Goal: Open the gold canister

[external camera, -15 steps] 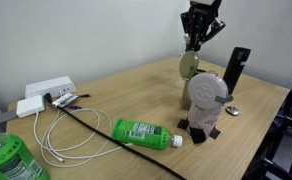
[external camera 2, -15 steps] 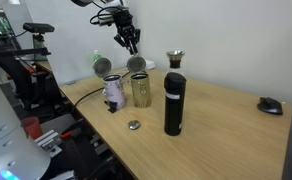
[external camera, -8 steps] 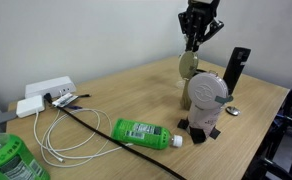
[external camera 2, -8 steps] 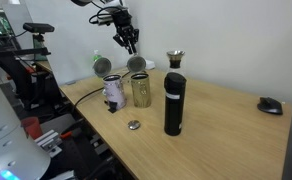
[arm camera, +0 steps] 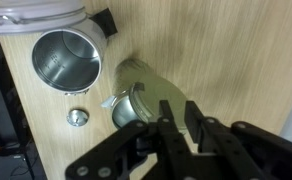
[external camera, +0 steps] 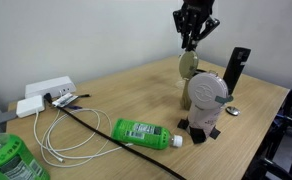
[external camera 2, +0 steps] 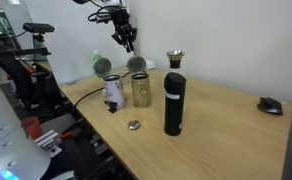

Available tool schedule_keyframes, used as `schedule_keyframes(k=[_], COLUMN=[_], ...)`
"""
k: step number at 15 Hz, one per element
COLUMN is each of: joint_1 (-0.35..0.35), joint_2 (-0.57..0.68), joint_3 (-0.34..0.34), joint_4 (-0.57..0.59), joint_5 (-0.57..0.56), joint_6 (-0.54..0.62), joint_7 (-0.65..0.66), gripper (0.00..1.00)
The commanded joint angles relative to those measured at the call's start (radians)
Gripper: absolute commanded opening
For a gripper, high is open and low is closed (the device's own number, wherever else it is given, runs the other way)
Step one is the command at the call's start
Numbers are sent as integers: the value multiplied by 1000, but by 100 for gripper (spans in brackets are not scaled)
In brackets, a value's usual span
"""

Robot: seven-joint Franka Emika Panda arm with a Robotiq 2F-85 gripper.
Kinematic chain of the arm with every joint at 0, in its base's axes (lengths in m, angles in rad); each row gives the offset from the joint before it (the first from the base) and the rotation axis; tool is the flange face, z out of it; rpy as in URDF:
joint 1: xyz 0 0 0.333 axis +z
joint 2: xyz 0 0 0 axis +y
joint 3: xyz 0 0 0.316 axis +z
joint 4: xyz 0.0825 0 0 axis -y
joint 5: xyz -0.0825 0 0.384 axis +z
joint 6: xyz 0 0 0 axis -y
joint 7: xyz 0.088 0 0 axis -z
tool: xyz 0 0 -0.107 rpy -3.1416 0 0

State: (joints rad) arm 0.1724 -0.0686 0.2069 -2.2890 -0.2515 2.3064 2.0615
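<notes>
Tool [external camera: 193, 44] hangs in the air above the gold canister [external camera: 189, 66], well clear of it. Fingers look a little apart, w/ the canister's lid between them; the wrist view shows the same.

Canister stands on the desk [external camera: 116, 85], just beside a second, pale pink canister and partly hidden behind it in that exterior view. From the opposite side the canister [external camera 2: 141, 90] sits between the pink one and a tall black bottle [external camera 2: 173, 100]. In the wrist view the canister [arm camera: 151, 90] is right under the tool [arm camera: 182, 112], w/ the open pink one [arm camera: 66, 60] and a small round cap [arm camera: 78, 118] nearby.

Lid state: open, held in the fingers; can't tell if it's fully off the canister. A pale round disc shows above the canister in both exterior views: the lid, held tipped up.

Doing it well, my read:
- Keep the tool closed on the lid until it is set down.
- Centre over the spot for the lid via the wrist view and descend straight.
- The canister looks light and prob. slides or tips, so give it no side push.
- Neighbours are tight, so keep the fingers off the pink canister and bottle.
</notes>
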Motion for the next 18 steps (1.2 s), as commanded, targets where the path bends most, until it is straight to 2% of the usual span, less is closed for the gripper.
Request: schedule_keyframes(k=[1,6,7,8,10,11,12,14,15,18], joint_1=[12,47,56,66,86,68,71,68,67,67], joint_2=[-9,-43,-52,-62,-89,-72,-80,-78,-75,-74], joint_3=[6,30,36,41,45,62,65,65,64,64], joint_4=[20,68,74,78,73,78,78,77,77,77], joint_5=[53,161,195,228,315,255,265,263,262,262], joint_6=[0,-36,-36,-37,-31,-14,-14,-14,-14,-14], joint_7=[-74,-154,-186,-222,-336,-242,-253,-248,-248,-248], gripper=[6,6,16,42,44,50,31,46,50,50])
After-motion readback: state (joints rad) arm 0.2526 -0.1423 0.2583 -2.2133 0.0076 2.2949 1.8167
